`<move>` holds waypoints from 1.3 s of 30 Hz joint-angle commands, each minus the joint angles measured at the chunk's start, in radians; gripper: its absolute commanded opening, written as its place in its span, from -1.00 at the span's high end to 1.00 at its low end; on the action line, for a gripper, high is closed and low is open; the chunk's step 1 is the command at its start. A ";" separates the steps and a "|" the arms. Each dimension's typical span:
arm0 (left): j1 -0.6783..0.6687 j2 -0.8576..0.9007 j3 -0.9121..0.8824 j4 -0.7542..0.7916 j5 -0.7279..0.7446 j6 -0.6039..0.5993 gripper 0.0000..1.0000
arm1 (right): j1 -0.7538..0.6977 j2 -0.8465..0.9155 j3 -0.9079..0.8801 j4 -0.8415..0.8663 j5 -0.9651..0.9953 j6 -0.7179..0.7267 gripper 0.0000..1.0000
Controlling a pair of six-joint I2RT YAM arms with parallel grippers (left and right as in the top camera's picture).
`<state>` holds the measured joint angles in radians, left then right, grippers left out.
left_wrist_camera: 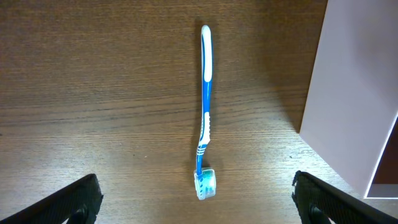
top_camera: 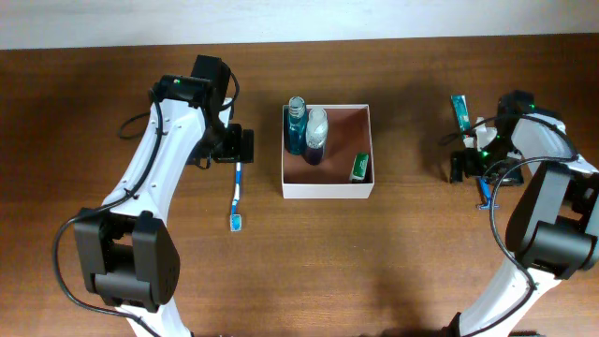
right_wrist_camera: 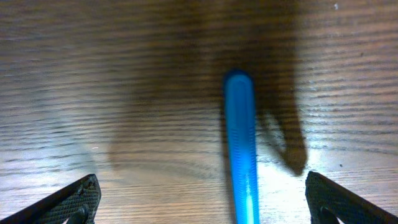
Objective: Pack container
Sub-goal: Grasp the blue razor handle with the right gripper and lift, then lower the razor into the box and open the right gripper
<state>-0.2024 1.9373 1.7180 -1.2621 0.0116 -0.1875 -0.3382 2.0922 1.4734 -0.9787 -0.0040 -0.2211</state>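
Note:
The container [top_camera: 328, 191] is a square shallow box with white walls and a reddish-brown inside, at the table's middle. In it lie two bottles [top_camera: 297, 125] [top_camera: 316, 137] and a green packet [top_camera: 359, 167]. A blue-and-white toothbrush [top_camera: 237, 196] lies on the wood left of it. My left gripper [top_camera: 235, 145] hangs open over the handle end. In the left wrist view the toothbrush [left_wrist_camera: 206, 106] lies lengthwise between the wide-apart fingers [left_wrist_camera: 74, 202], and the box wall [left_wrist_camera: 348, 93] stands at right. My right gripper [right_wrist_camera: 208, 208] is open astride a blue handle [right_wrist_camera: 241, 155].
A green tube [top_camera: 460, 110] lies at the far right, just behind my right gripper [top_camera: 471, 167]. A short blue piece [top_camera: 484, 190] pokes out below that gripper. Bare brown wood runs along the front of the table [top_camera: 328, 271].

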 commanded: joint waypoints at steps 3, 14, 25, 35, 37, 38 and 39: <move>0.000 -0.015 -0.005 0.002 0.000 0.002 -0.99 | -0.009 0.043 -0.010 -0.001 -0.023 -0.011 -0.86; 0.000 -0.015 -0.005 0.002 0.000 0.002 -0.99 | -0.010 0.042 -0.004 -0.007 -0.019 0.000 0.48; 0.000 -0.015 -0.005 0.002 0.000 0.002 -0.99 | -0.008 0.042 0.275 -0.249 -0.199 0.110 0.92; 0.000 -0.015 -0.005 0.002 0.000 0.002 -0.99 | 0.078 0.040 0.649 -0.594 -0.642 0.106 0.92; 0.000 -0.015 -0.005 0.002 0.000 0.002 -0.99 | 0.130 0.039 0.674 -0.604 -0.656 0.106 0.92; 0.000 -0.015 -0.005 0.002 0.000 0.002 -0.99 | 0.175 0.039 0.676 -0.594 -0.655 0.106 0.92; 0.000 -0.015 -0.005 0.002 0.000 0.002 -0.99 | 0.209 0.039 0.676 -0.582 -0.655 0.106 0.92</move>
<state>-0.2024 1.9373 1.7180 -1.2621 0.0116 -0.1875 -0.2401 2.1330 2.1273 -1.5730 -0.5541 -0.1108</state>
